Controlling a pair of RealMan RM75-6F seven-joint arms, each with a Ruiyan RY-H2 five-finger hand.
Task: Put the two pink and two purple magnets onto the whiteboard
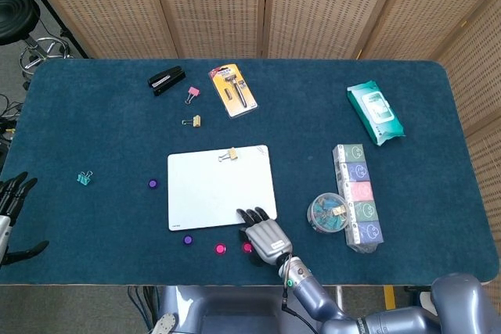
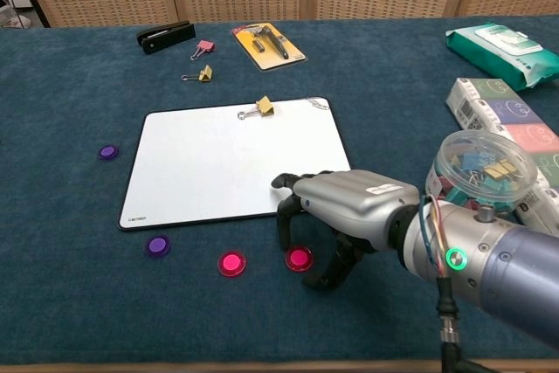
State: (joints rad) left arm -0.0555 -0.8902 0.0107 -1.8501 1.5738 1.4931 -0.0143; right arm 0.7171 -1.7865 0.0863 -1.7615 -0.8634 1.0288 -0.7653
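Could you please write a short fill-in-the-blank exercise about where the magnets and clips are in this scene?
1. The right robot hand hovers over a ____ magnet.
2. The whiteboard carries no magnets, only a ____ binder clip.
3. The clear tub beside the boxed set holds ____.

Missing words: pink; yellow; clips
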